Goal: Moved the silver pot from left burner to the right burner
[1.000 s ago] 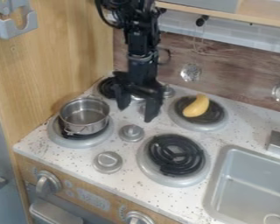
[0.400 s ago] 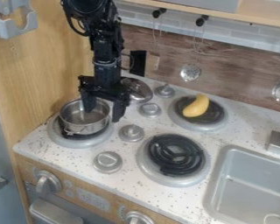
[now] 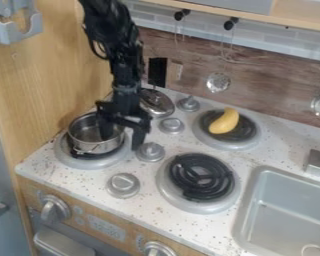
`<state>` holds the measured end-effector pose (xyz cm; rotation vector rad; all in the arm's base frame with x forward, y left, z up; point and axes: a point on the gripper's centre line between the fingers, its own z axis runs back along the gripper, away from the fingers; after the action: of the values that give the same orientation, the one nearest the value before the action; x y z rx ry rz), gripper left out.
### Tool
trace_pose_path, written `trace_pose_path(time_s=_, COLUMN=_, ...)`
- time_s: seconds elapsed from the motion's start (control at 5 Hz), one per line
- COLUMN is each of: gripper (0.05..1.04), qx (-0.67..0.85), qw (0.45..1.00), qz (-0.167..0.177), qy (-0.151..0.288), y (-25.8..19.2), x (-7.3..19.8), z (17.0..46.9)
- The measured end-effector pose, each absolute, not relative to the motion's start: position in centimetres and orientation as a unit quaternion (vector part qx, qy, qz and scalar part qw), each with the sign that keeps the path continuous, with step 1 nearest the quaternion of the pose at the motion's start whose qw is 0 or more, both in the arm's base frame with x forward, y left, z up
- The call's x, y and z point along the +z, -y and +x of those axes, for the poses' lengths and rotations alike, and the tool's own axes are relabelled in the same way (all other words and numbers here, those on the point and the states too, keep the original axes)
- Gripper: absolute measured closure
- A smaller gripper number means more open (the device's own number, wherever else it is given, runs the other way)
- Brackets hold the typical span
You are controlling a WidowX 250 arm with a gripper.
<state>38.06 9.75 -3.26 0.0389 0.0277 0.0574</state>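
Clock positions are read from the view centre unless stated otherwise. The silver pot [image 3: 96,134] sits upright on the left burner [image 3: 72,159] at 9 o'clock. The hand [image 3: 123,142] hangs over the pot's right side, with its two fingers spread. The left finger extends inside the pot; the right finger is outside the wall, just beside the grey knob [image 3: 150,152]. The pot's right wall lies between the fingers, with no grip closed on it; contact with the wall cannot be determined. The lid [image 3: 157,103] is at 2 o'clock from the pot. The right burner [image 3: 199,175], a black coil in a grey ring, is at 4 o'clock from the pot. A yellow banana-shaped piece [image 3: 223,121] rests on the rear burner [image 3: 248,138] at 3 o'clock. The sink [image 3: 245,212] occupies 4 o'clock.
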Motion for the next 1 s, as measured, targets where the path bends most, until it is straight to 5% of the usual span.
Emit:
trace_pose_path(time_s=0.4, gripper=0.748, qx=0.010, qw=1.000, qz=0.024, qy=-0.002, y=-9.6, x=-3.3, z=37.9)
trace_pose_path(time_s=0.6, gripper=0.945, qx=-0.008, qw=1.000, qz=0.026, qy=0.013, y=-8.6, x=-2.2, z=37.6)
trace_pose_path(time_s=1.0, gripper=1.024, qx=-0.136, qw=0.990, qz=0.018, qy=0.045, y=-0.6, x=0.6, z=36.5)
